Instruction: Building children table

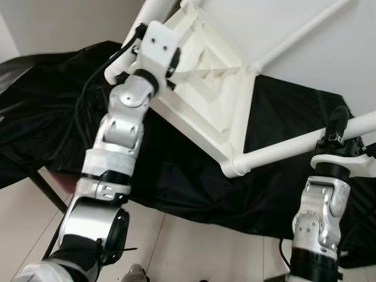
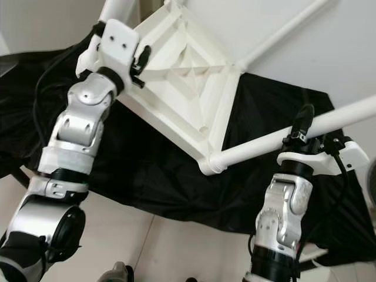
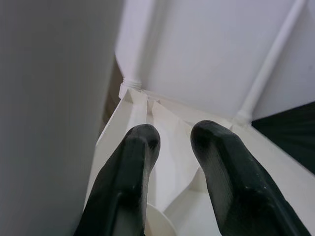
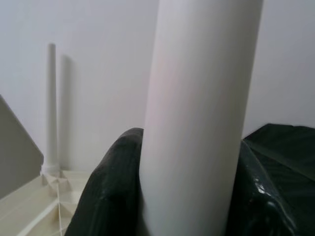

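A white plastic children's table (image 1: 205, 70) is tipped up, its ribbed underside facing me, over a black cloth. White tube legs stick out from its corners. My left gripper (image 1: 130, 59) is at the table's left corner, beside a leg socket. In the left wrist view its fingers (image 3: 133, 162) stand apart over the ribbed underside, with nothing gripped between them. My right gripper (image 1: 339, 126) is shut around the lower right leg (image 1: 294, 147), which juts out to the right. In the right wrist view that leg (image 4: 197, 98) stands between the black fingers (image 4: 108, 196).
A black cloth (image 1: 176, 176) covers a low surface under the table. Pale floor tiles (image 1: 194, 247) lie in front of it and a white wall (image 1: 305, 53) rises behind. A dark frame leg (image 1: 47, 191) stands at the lower left.
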